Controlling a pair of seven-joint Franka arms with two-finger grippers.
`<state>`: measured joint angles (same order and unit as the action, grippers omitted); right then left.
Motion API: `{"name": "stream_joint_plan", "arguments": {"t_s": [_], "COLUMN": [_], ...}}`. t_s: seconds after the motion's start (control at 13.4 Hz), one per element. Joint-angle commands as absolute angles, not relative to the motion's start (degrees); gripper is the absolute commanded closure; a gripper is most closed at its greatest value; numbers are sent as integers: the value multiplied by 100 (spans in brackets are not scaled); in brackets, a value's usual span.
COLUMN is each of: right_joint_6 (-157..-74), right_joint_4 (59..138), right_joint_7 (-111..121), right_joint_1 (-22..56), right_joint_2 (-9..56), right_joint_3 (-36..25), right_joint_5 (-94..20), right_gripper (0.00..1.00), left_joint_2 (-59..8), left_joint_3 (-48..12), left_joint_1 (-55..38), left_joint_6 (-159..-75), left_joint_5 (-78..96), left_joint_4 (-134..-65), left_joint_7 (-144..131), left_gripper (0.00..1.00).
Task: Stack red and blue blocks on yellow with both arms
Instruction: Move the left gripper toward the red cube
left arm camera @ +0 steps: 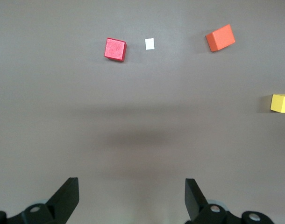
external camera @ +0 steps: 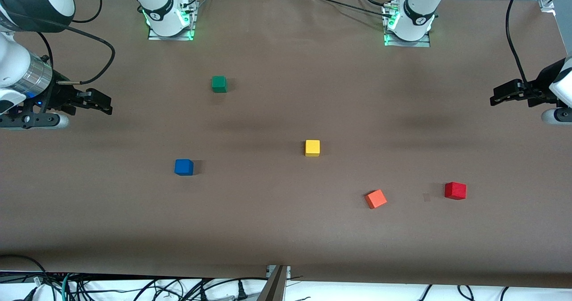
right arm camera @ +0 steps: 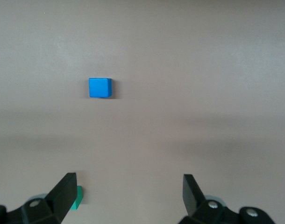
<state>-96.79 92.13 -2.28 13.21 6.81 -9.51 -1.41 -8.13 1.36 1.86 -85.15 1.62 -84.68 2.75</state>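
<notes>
Apart, red block [external camera: 455,190], blue block [external camera: 183,167], yellow cube [external camera: 312,148], jaws empty.

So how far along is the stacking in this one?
Nothing stacked yet. The red block, blue block and yellow block sit apart on the table. Nothing in hand: the left claw and right claw hang open at the table's ends. Both pickups and placements remain.

We see a matt brown worktop [external camera: 286,229], cloth-like and faintly creased. The red block [external camera: 455,190], blue block [external camera: 183,167] and yellow cube [external camera: 312,148] look matt and smooth. The arms' shells look glossy white, with a brushed-metal wrist ring [external camera: 33,78] at centre left.
</notes>
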Motion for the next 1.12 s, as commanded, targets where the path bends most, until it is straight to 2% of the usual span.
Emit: {"name": "stream_joint_plan", "arguments": {"t_s": [0.0,0.37,0.52,1.05], "right_joint_6": [-9571,-9562,-9580,-9527], "right_joint_4": [9062,9009,9009,9017], "right_joint_7": [-202,-220,-229,166], "right_joint_1": [1274,1301,1301,1265], "right_joint_2": [712,747,756,756], "right_joint_3": [-905,-905,-905,-923], "right_joint_5": [-44,-35,-79,-132], "right_gripper": [0,0,0,0], "left_joint_2": [-984,-1107,-1378,-2679], "left_joint_3": [149,184,185,185], "left_joint_1": [185,220,220,220], "left_joint_6": [-8332,-8341,-8393,-10000], "left_joint_5": [272,255,220,185], "left_joint_4": [-8191,-8183,-8183,-8209], "left_joint_7": [229,333,325,395], "left_gripper": [0,0,0,0]}}
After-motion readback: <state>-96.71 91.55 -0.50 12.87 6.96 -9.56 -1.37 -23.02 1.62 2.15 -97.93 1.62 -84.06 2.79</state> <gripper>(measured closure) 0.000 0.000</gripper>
